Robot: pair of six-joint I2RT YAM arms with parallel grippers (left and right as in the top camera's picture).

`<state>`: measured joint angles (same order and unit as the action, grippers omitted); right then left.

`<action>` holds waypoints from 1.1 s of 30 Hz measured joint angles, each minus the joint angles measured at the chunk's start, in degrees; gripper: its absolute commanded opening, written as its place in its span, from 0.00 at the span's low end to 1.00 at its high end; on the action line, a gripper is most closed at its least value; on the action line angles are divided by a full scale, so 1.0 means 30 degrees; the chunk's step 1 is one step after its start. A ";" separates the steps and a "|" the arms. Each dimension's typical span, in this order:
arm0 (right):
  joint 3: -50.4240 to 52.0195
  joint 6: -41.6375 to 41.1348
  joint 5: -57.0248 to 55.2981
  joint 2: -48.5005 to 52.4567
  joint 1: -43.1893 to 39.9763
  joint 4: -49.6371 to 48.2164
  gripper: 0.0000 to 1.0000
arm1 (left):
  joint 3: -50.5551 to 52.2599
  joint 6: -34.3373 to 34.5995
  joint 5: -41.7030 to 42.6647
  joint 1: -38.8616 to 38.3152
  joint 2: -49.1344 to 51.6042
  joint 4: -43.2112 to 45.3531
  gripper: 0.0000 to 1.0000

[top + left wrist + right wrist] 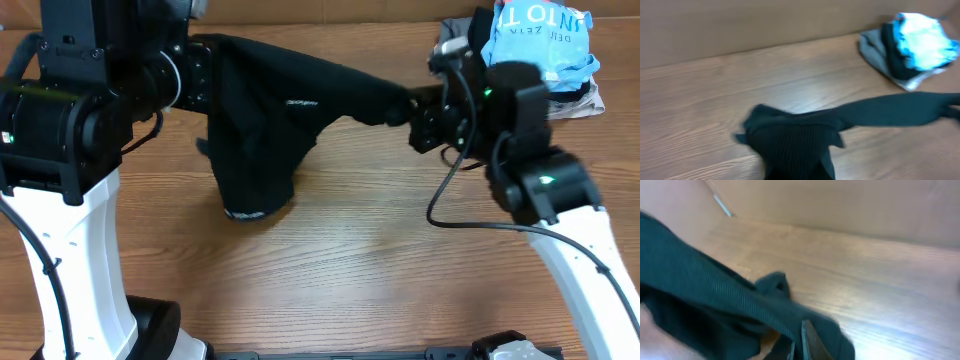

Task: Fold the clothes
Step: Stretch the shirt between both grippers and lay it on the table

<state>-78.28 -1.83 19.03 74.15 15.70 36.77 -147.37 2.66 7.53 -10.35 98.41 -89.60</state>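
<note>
- My right hand [408, 108] is clamped on one end of the black T-shirt [270, 110], the cloth bunched between its fingers.
- My left hand [205, 75] is pinched tight on the other end of that shirt, at the far side from the right hand.
- Between my two hands the shirt stretches taut above the bench [350, 260]; its middle sags down from the left hand and its lower edge touches the wood.
- Behind my right hand, well apart from the shirt, sits a pile of folded clothes [545, 50] with a light blue shirt on top.
</note>
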 measured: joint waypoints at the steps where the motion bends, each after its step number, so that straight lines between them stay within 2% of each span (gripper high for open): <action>1: -0.0962 0.0211 -0.0328 0.0000 0.0000 0.1188 0.04 | 0.0000 -0.0036 -0.0364 0.0000 -0.0022 0.0022 0.04; 8: -0.6972 0.0976 -0.1552 -0.0015 0.0007 0.6834 0.04 | 0.0000 -0.0765 -0.1676 -0.0015 -0.1100 0.0874 0.04; 18: -1.3544 0.1180 -0.1202 -0.0204 0.0153 1.1555 0.04 | -0.0015 -0.0962 -0.1362 -0.0022 -0.6849 0.2667 0.04; 25: -1.5642 0.1268 -0.1122 -0.1071 0.0299 1.3085 0.04 | -0.0182 -0.0962 -0.1836 -0.0058 -0.8291 0.1428 0.04; 33: -1.5766 0.1268 -0.1239 0.0248 0.0299 1.4557 0.04 | -0.0175 -0.0947 -0.4036 -0.0058 -0.5792 -0.0503 0.04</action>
<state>-125.58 1.98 15.31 74.89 16.60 80.44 -147.89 -0.19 -4.58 -10.52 81.03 -91.11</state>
